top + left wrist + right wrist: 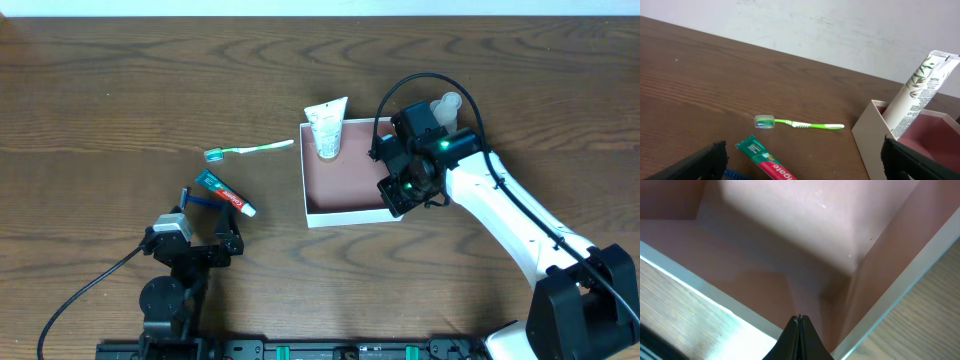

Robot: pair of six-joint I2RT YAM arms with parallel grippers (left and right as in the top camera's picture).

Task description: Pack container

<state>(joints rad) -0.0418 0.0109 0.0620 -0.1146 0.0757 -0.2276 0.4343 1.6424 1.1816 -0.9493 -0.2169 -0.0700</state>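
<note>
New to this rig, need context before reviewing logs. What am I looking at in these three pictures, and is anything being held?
Two robot arms work at a wooden table. The overhead picture looks straight down; the other two come from a camera on each wrist.

The left gripper sits near the bottom left with its fingers wide open and empty. The right gripper, on the white arm, hangs over the container's corner with its fingers pressed shut on nothing; its camera sees only the reddish inside.

The container is a shallow white box. A white tube leans in it against the far wall. Outside it lie a green toothbrush and a toothpaste tube, with something blue beside that. A pale object shows behind the right arm; I cannot tell what it is.
</note>
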